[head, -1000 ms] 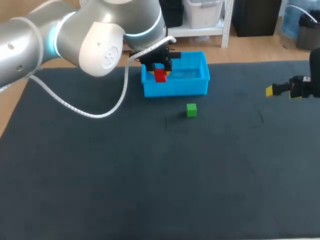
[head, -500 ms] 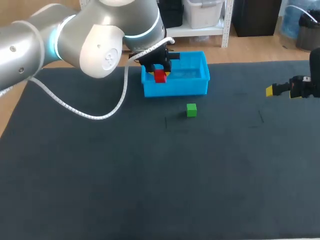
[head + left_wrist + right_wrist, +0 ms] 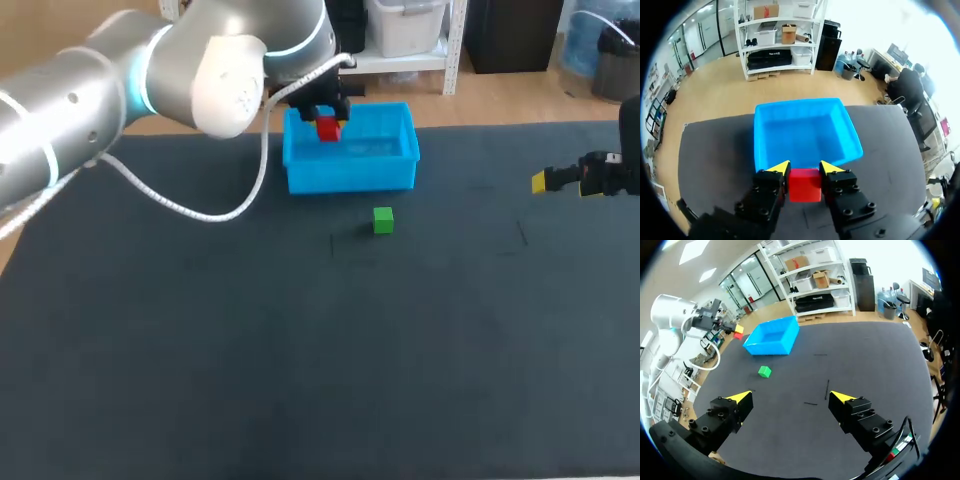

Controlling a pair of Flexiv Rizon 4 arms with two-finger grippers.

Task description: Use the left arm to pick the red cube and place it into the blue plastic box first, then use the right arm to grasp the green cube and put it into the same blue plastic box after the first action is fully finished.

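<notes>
My left gripper (image 3: 327,118) is shut on the red cube (image 3: 327,128) and holds it in the air above the left part of the blue plastic box (image 3: 350,172). In the left wrist view the red cube (image 3: 805,184) sits squeezed between the two yellow-tipped fingers, with the open blue box (image 3: 805,131) ahead of and below them. The green cube (image 3: 383,220) rests on the dark table in front of the box; it also shows as the green cube (image 3: 764,371) near the blue box (image 3: 773,340) in the right wrist view. My right gripper (image 3: 791,399) stands open over the table's right side, its yellow tip (image 3: 539,181) visible.
The dark mat (image 3: 300,340) covers the whole table. A white cable (image 3: 200,210) hangs from my left arm over the mat to the left of the box. Thin marks on the mat lie near the green cube.
My left gripper has lifted the red cube and carried it back and slightly right, from near the box's front wall to over its left part. The right arm and green cube have stayed put.
</notes>
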